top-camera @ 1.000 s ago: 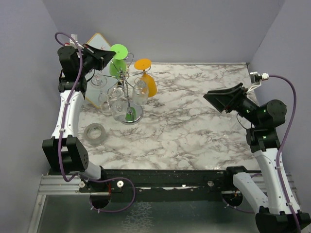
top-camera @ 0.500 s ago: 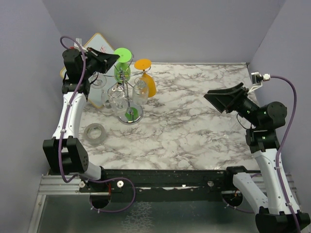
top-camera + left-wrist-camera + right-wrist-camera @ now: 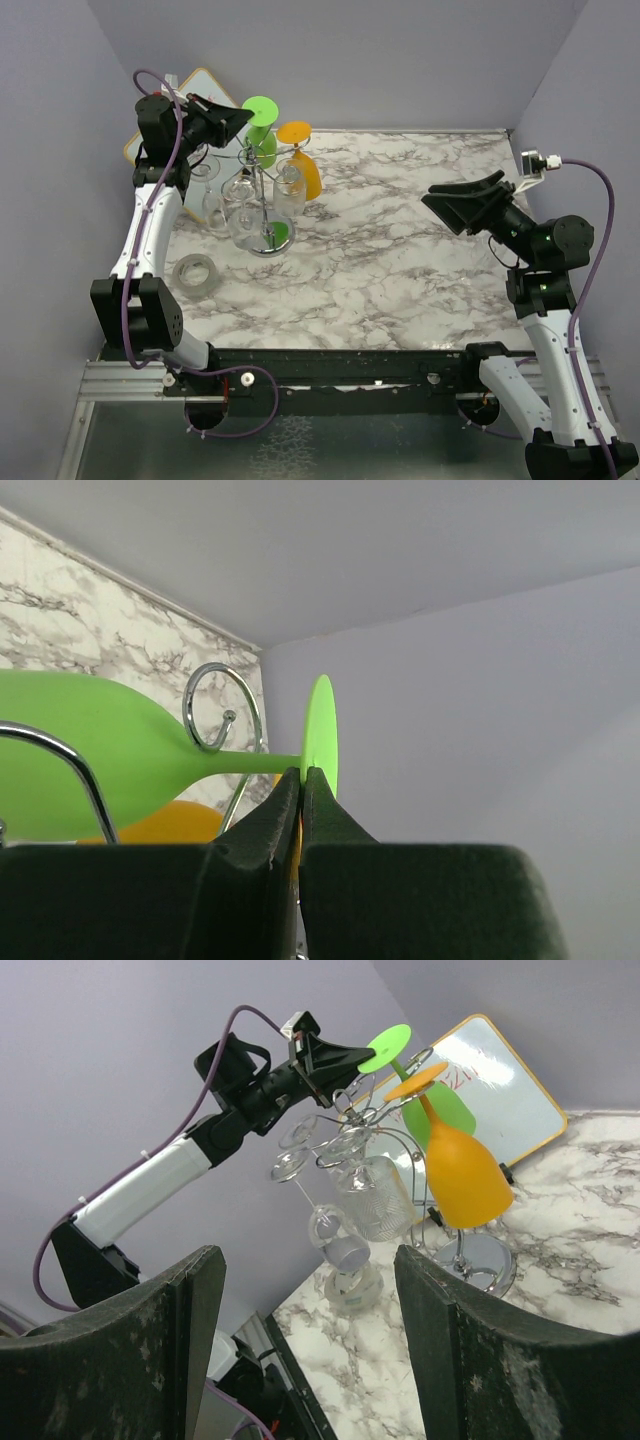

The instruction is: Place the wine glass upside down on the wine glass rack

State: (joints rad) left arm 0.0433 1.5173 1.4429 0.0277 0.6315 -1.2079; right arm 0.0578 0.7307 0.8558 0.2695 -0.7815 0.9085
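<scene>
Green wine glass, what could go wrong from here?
The left jaws pinch only the foot's thin edge of the green wine glass, so it could pivot or slip.
Its stem lies beside a curled arm of the wine glass rack; seating isn't clear, so letting go might drop it.
Its bowl hangs close to the orange glass and could knock it.
</scene>
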